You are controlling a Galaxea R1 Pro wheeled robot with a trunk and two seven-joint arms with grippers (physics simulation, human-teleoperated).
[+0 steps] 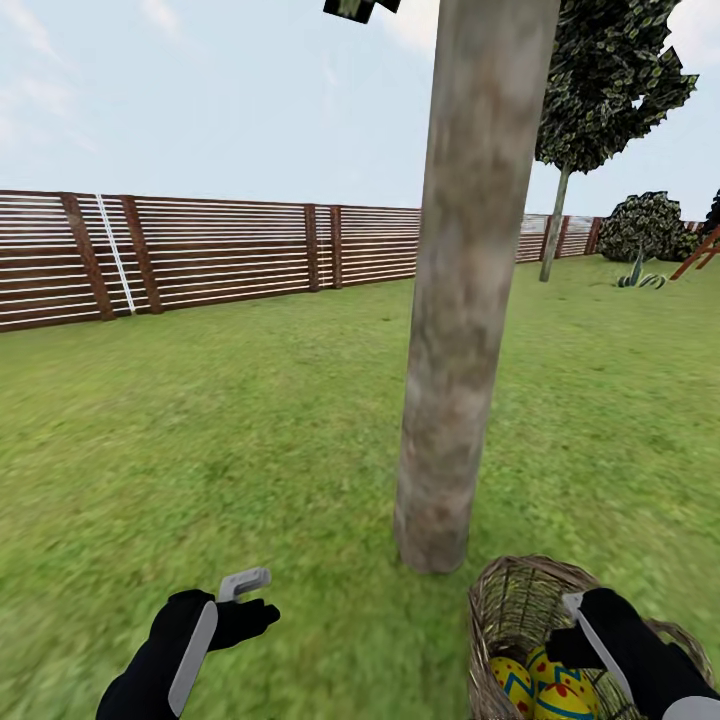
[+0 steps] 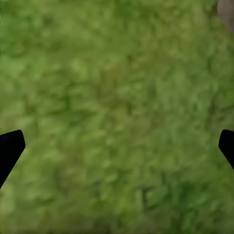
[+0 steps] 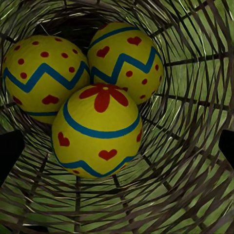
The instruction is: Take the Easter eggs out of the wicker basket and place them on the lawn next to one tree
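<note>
1. Wicker basket [image 1: 520, 610] beside the tree [image 1: 470, 300] held all three eggs [image 3: 97, 129]; our right gripper [image 3: 117, 146] hung open, empty, above them.
2. Packed eggs risked slipping; the left gripper [image 2: 117, 146] gaped over grass [image 1: 250, 420].

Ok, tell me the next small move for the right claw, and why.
Probably lower the right claw straight into the wicker basket and close on the top egg. All three eggs sit inside, that one uppermost and centred between the open fingers, and the tree stands just beside.
</note>
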